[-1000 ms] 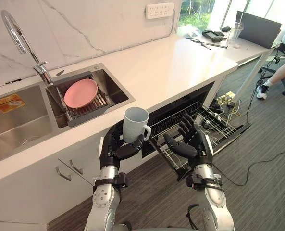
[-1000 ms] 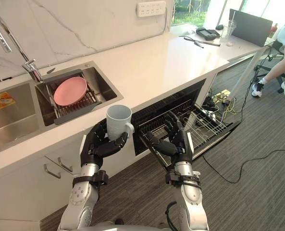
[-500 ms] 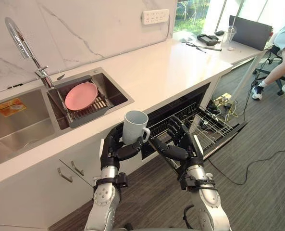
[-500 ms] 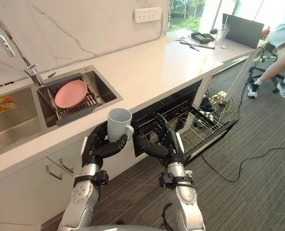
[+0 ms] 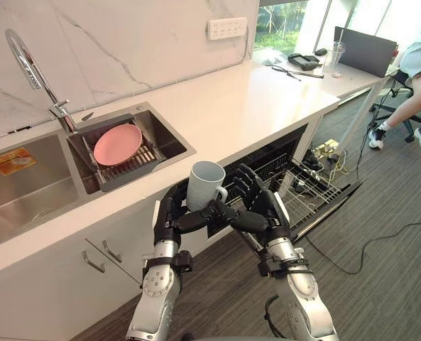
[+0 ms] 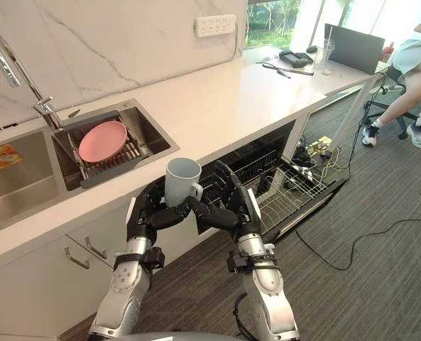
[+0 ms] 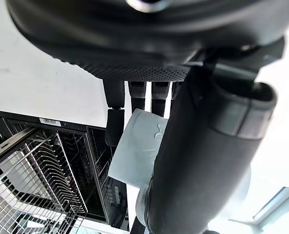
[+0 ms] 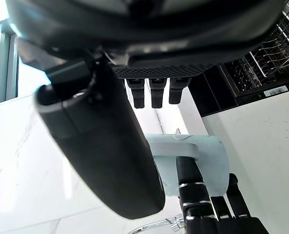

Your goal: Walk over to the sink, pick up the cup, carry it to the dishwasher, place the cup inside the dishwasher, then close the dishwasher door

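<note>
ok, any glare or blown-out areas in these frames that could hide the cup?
Left eye view: window blown out, counter bright, but the cup in the left hand stands out against the dark dishwasher. Left wrist view: counter washed out white, so the pale cup has little contrast. Right wrist view: backlight turns the right hand into a dark silhouette; cup readable.

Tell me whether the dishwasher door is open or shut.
Open: the dishwasher door lies lowered, with the wire rack pulled out over it.
</note>
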Robot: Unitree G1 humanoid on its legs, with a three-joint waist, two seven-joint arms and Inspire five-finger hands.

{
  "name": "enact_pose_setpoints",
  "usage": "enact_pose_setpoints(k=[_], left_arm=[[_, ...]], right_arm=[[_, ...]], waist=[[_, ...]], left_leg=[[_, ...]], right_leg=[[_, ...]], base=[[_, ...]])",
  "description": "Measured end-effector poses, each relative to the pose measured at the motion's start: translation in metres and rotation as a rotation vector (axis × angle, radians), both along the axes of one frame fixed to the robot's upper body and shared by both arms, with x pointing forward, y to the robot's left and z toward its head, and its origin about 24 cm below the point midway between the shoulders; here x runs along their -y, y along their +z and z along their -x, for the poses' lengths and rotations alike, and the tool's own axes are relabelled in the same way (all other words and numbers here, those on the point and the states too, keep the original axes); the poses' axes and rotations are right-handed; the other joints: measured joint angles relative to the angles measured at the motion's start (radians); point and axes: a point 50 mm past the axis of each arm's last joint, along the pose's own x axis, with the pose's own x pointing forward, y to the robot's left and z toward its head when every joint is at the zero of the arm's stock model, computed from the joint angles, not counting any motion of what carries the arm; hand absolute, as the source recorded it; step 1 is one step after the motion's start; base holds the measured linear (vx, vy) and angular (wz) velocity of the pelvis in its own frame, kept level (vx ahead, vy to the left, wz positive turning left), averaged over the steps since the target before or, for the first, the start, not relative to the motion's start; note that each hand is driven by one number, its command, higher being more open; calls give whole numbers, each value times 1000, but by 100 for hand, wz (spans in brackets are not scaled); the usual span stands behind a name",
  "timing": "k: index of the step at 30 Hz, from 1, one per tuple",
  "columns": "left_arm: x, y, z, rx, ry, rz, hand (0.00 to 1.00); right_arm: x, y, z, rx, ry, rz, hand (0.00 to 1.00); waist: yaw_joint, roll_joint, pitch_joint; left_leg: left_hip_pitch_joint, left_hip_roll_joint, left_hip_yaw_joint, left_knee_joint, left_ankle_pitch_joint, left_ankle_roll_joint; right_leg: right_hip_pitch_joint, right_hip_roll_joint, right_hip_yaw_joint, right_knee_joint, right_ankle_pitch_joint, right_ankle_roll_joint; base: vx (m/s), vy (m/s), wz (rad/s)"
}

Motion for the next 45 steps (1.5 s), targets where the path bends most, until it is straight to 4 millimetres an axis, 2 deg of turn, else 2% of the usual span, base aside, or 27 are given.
enact_pose_setpoints(k=[4, 17, 18, 30, 31, 39, 45], left_arm=[[7, 0, 1, 2, -50, -6, 30], [20, 3, 1, 16, -111, -3, 30], [21, 3, 1, 16, -114, -3, 30], [26, 4, 2, 23, -140, -8, 30], [26, 5, 2, 23, -140, -8, 90], [28, 13, 2, 56, -135, 0, 90], [25, 22, 1, 90, -107, 19, 90]], right_arm=[[-4, 1, -1, 6, 23, 3, 90], [-10, 10, -16, 43, 30, -1, 90], [-11, 10, -17, 42, 30, -4, 30], [-4, 5, -22, -5, -25, -69, 30], [-4, 4, -22, -5, -25, -71, 30], [-2, 8, -23, 11, -45, -102, 30], [8, 10, -26, 22, -124, -130, 30]], waist=[[-1, 1, -2], [-1, 1, -8], [-1, 1, -9], [-1, 2, -31], [-1, 2, -31], [-1, 1, -32], [1, 0, -33]], left_leg=[[13, -2, -3, -40, 25, 1], [13, -5, -15, -40, 37, 2], [13, -5, -16, -40, 37, 2], [12, -4, -26, -41, 46, 1], [12, -4, -26, -41, 46, 1], [13, -3, -31, -41, 48, 0], [14, -2, -39, -41, 48, -1]], right_leg=[[-4, 0, -3, 0, 2, 1], [-4, -2, -14, 0, 3, 0], [-4, -2, -15, -1, 3, 0], [1, 0, -27, -10, 6, -6], [1, 0, -27, -10, 6, -6], [7, 0, -32, -15, 9, -8], [16, 1, -41, -19, 12, -9]], base=[[-44, -8, 3], [-22, -8, 2], [0, 0, 0], [-28, -11, 2], [0, 0, 0], [-2, -1, 0], [-16, -11, 4]])
